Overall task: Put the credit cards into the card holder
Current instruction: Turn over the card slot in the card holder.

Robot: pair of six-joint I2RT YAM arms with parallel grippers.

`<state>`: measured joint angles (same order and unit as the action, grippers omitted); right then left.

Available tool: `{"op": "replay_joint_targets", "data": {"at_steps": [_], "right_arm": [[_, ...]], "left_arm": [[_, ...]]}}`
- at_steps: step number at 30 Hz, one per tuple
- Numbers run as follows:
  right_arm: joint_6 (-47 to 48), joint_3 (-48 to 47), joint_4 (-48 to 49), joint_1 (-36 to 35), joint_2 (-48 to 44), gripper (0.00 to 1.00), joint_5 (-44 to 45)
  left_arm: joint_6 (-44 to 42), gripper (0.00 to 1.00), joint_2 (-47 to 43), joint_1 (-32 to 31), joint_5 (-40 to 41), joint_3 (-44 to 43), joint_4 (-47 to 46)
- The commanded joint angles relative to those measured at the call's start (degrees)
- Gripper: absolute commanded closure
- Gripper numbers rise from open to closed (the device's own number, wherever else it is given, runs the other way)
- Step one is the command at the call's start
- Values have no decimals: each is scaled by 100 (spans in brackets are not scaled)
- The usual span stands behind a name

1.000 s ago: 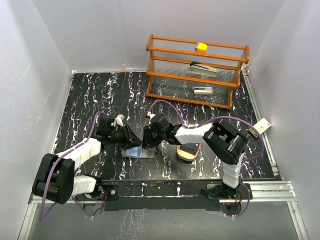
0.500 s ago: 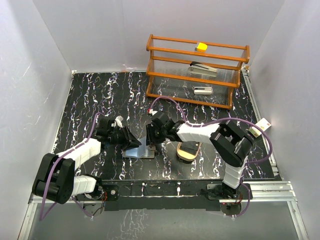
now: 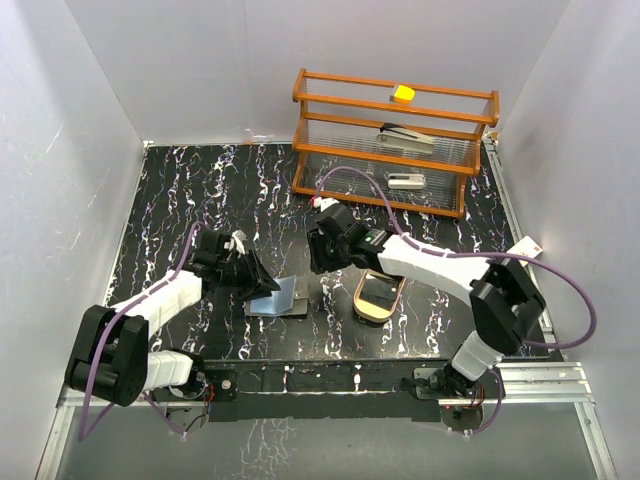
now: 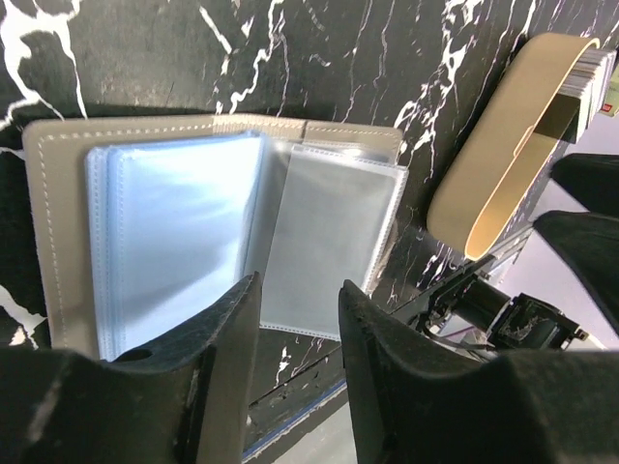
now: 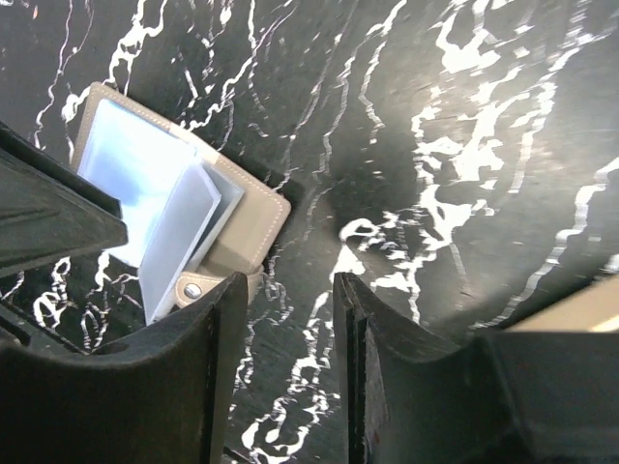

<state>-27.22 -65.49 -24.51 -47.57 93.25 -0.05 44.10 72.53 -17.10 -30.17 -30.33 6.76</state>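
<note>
**Top view:** the card holder [image 3: 283, 298] lies open on the table [image 3: 180, 190], between the left hand [image 3: 262, 283] and the wooden tray [image 3: 377, 312]. The right hand [image 3: 320, 266] hangs just behind it.

**Left wrist view:** the left hand is spread and empty over the holder's clear sleeves [image 4: 184, 222]. The credit cards [image 4: 594, 70] are stacked in the tray.

**Right wrist view:** the right hand is spread and empty over bare table beside the holder.

A black, white-veined table [image 3: 200, 190] is enclosed by white walls [image 3: 200, 70]. A wooden rack [image 3: 340, 103] with ribbed clear panels is positioned at the far right. A yellow block [image 3: 403, 93] is located on its top tier, a stapler [image 3: 405, 136] on the middle tier, and a small white object [image 3: 405, 181] on the lowest tier. A tan oval tray [image 3: 372, 316] is placed near the front edge.
</note>
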Motion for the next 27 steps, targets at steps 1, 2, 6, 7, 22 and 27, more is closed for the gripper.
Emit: {"op": "replay_joint_targets", "data": {"at_steps": [1, 2, 6, 7, 22, 27], "right_arm": [[667, -376, -741, 106, -503, 60, 859], [825, -398, -840, 122, -558, 59, 983], [1588, -343, -1030, 187, -823, 54, 1408], [1753, -308, -1056, 206, -880, 53, 1559], [3772, -183, -1785, 899, -842, 48, 1622], [4211, 32, -1603, 1154, -1002, 47, 1344]], "left_arm": [[-381, 62, -238, -22, 385, -507, 784], [-410, 62, -235, -21, 425, -529, 826], [-381, 64, -95, -26, 188, -432, 603], [-348, 64, -64, -27, 97, -393, 552], [-31, 71, 249, -39, -727, -104, -187], [151, 72, 193, -54, -1156, 40, -668]]}}
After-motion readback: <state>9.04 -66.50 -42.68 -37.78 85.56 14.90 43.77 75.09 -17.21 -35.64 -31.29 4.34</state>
